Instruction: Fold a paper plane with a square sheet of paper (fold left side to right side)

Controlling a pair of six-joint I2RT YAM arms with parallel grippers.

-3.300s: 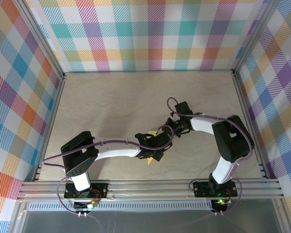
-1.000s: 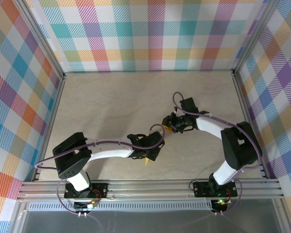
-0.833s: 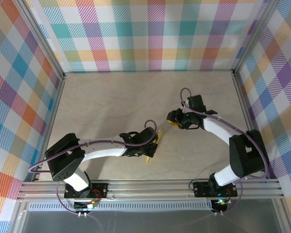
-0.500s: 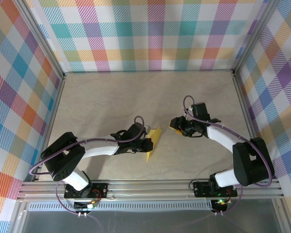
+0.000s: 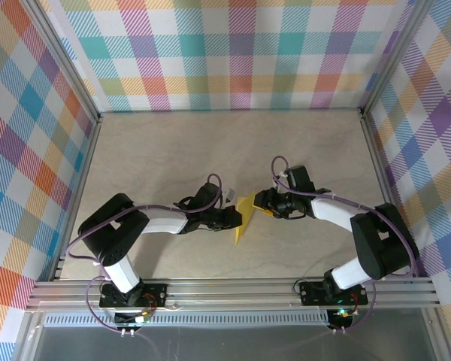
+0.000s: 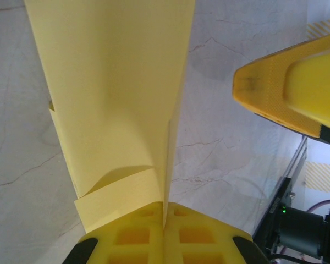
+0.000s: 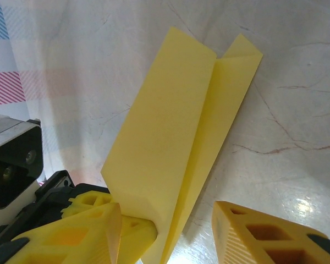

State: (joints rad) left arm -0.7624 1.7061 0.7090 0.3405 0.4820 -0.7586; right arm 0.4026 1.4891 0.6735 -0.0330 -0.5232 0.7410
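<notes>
Paper plane is now clenched in L pincer; R pincer, released, jaws apart, is back beside it. Prob. regrasp for next fold.

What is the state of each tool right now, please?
Left tool: closed, holding the paper plane.
Right tool: open, holding nothing.

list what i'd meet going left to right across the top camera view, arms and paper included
left arm → left gripper, shut on the paper → yellow paper plane → right gripper, open → right arm
</notes>
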